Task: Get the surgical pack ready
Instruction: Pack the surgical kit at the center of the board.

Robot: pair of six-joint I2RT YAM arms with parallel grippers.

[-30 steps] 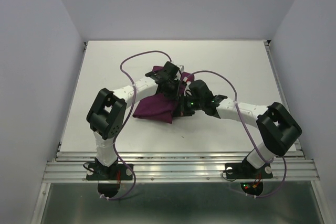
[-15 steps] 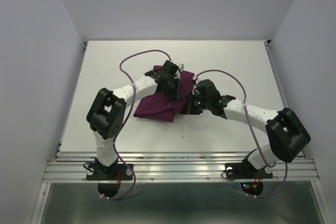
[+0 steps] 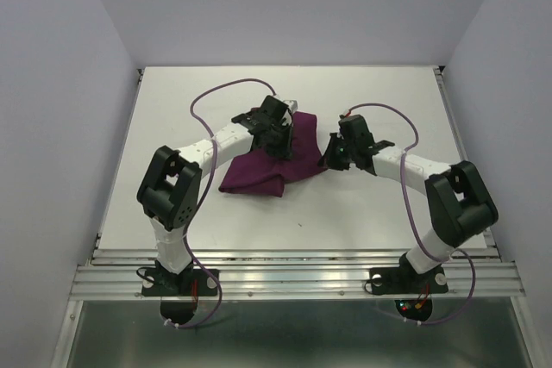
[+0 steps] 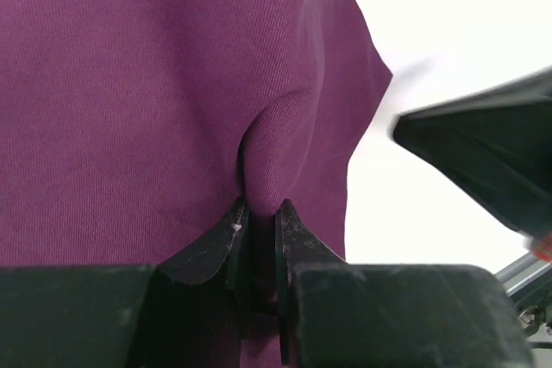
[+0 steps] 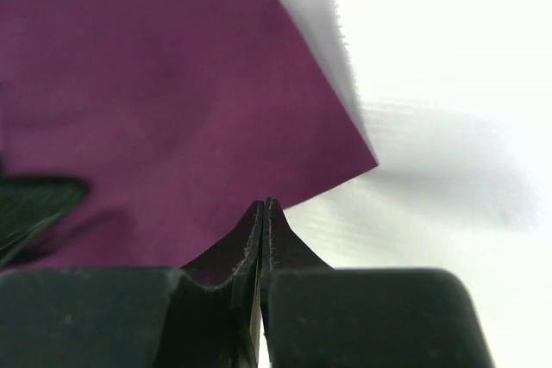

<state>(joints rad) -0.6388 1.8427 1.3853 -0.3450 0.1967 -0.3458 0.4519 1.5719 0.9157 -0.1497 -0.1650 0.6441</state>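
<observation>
purple cloth (image 3: pixel 259 174) in left claw (image 4: pixel 259 213), edge in right claw (image 5: pixel 265 206)

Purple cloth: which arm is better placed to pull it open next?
Likely right. The right gripper is shut on the purple cloth's edge beside a free corner, bare table beyond. The left gripper only pinches a mid-cloth pucker.

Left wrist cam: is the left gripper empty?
No, the left gripper is pinching a raised fold of the purple cloth between its fingertips.
</observation>
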